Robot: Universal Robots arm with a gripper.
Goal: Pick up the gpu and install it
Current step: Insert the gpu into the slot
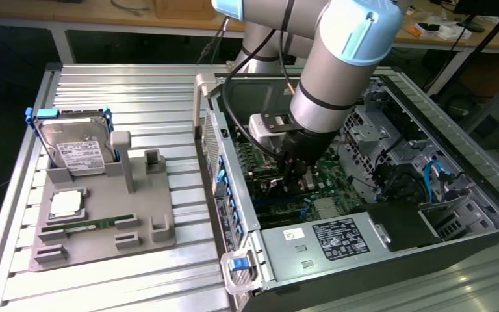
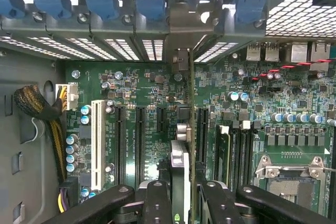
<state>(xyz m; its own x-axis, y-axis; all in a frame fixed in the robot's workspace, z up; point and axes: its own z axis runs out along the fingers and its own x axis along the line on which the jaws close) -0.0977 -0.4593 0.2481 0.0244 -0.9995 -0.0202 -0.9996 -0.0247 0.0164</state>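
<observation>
Gripping the gpu by its near end, my claw hangs low over the motherboard. The card stands edge-on, its long axis running straight away from my claw toward the rear slot covers. Whether it is seated, I cannot tell.

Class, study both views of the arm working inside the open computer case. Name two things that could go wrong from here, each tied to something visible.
1. The thin green gpu card, held edge-on by the black gripper, appears just beside a long black expansion slot. Pushed down misaligned, it could stress the green motherboard.
2. Its silver end bracket sits at the grey rear slot frame and might catch there.
</observation>
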